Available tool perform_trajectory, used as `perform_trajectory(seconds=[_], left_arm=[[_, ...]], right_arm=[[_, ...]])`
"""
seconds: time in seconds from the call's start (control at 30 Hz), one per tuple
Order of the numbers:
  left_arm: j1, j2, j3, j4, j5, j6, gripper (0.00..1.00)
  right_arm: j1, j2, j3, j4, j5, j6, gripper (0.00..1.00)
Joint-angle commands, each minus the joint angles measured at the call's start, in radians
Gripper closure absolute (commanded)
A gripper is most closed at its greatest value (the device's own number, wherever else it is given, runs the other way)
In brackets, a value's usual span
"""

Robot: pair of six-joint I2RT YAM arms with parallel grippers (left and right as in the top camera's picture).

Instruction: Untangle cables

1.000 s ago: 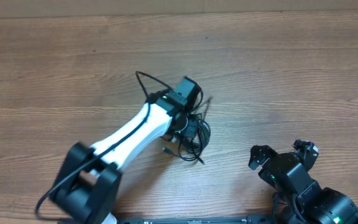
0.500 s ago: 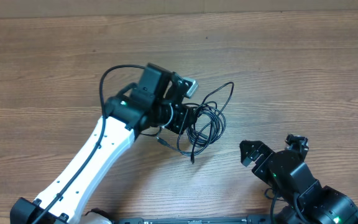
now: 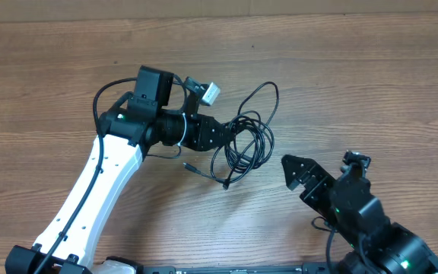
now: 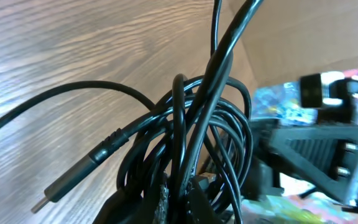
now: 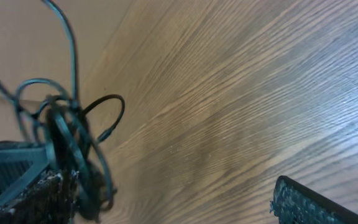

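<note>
Cables: one tangled bunch, clamped in our left gripper.

We see the cables [image 3: 245,148] as thin black cords coiled over each other in a loose knot near the middle of the wooden table [image 3: 356,76]. One long loop arcs out toward the far side. The left gripper [image 3: 228,132] is closed on the bunch's left edge. Our left wrist view shows the overlapping coils and one straight plug end [image 4: 79,176] sticking out. We can't tell whether the bunch touches the table. The right gripper [image 3: 322,167] sits well apart on the near right, jaws spread wide, holding nothing.
</note>
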Motion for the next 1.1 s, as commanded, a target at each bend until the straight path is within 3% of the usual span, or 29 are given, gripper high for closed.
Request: perform_trajectory(seconds=[0.0,0.2,0.57,1.07], left_arm=[[0.0,-0.023,0.018,0.0,0.13,-0.013,0.96],[0.0,-0.022,0.018,0.007,0.138,-0.014,0.96],[0.0,-0.022,0.016,-0.039,-0.088,-0.014,0.96],[-0.017,-0.022,0.013,-0.039,-0.094,-0.014,0.96]], right_arm=[[-0.001,0.05,-0.02,0.012,-0.005,0.0,0.0],[-0.001,0.189,-0.019,0.066,-0.128,-0.012,0.0],[-0.001,0.251,-0.019,0.393,-0.481,-0.389,0.0],[-0.001,0.354,-0.019,0.499,-0.517,-0.362,0.01]])
